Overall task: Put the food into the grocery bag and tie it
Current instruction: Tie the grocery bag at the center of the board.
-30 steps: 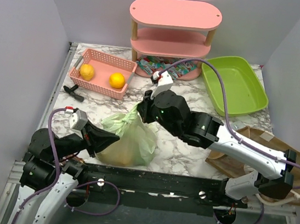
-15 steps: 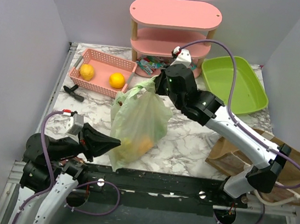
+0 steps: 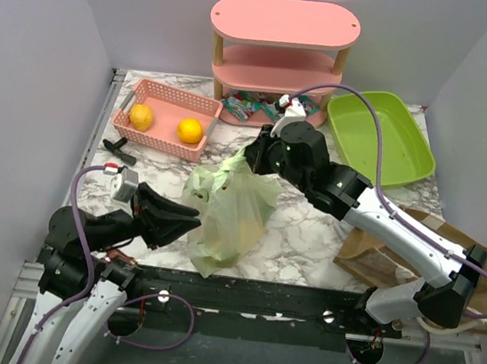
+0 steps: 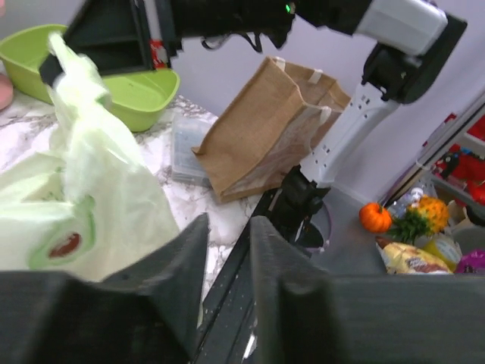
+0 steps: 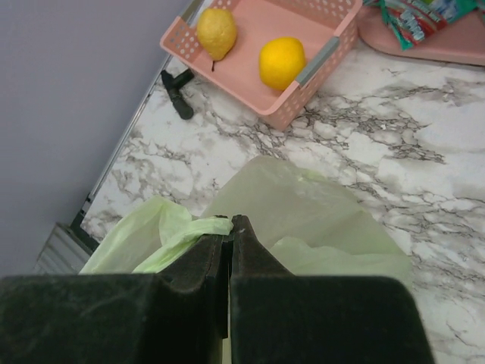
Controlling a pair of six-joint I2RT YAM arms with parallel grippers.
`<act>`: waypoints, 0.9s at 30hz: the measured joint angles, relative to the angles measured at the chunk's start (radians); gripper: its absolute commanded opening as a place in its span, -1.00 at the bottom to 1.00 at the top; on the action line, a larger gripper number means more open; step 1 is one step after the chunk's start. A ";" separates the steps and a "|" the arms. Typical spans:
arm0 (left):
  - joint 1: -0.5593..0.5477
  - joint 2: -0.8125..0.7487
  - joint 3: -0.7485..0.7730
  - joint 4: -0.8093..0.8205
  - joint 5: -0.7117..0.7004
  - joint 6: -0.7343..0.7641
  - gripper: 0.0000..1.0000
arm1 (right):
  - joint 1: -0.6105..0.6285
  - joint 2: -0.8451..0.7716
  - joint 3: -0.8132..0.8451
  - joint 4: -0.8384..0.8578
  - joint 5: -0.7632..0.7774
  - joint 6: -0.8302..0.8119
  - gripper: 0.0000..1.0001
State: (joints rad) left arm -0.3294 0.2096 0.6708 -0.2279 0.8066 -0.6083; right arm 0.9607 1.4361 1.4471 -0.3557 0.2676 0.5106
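Grocery bag (image 3: 232,212) held up by one handle (image 5: 189,230), near table's (image 3: 307,244) six o'clock edge.
Right gripper (image 5: 230,226), at bag's twelve o'clock, clenches the handle; left gripper (image 3: 189,220), at nine o'clock, stands slightly parted, empty.

No words can be read: the grocery bag (image 4: 114,174) shows only avocado pictures, print on the snack packets (image 5: 413,19) too small.

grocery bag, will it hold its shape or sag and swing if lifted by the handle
Likely floppy: the grocery bag is thin film, hanging in folds from the handle pinched by the right gripper, jaws shut. Probably bottom-heavy: yellowish contents show low through the film, so it may swing. The bunched handle could slip.
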 measured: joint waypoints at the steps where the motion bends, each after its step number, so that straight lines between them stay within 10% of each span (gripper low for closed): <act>1: 0.000 0.017 0.000 0.018 -0.006 -0.014 -0.12 | 0.000 -0.007 -0.011 0.000 -0.019 -0.001 -0.99; 9: -0.027 0.126 -0.020 0.118 -0.098 -0.110 0.97 | 0.000 -0.021 -0.026 -0.028 -0.062 0.005 -0.99; 20: -0.091 0.122 0.039 -0.252 -0.388 0.028 0.97 | 0.000 -0.023 -0.008 -0.101 -0.051 0.012 -0.99; 27: -0.314 0.060 -0.137 -0.333 -0.521 -0.022 0.98 | 0.000 -0.023 0.024 -0.136 -0.025 0.012 -0.99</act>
State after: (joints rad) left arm -0.6437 0.2695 0.5335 -0.5606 0.2852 -0.6300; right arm 0.9604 1.4132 1.4708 -0.4915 0.2428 0.5228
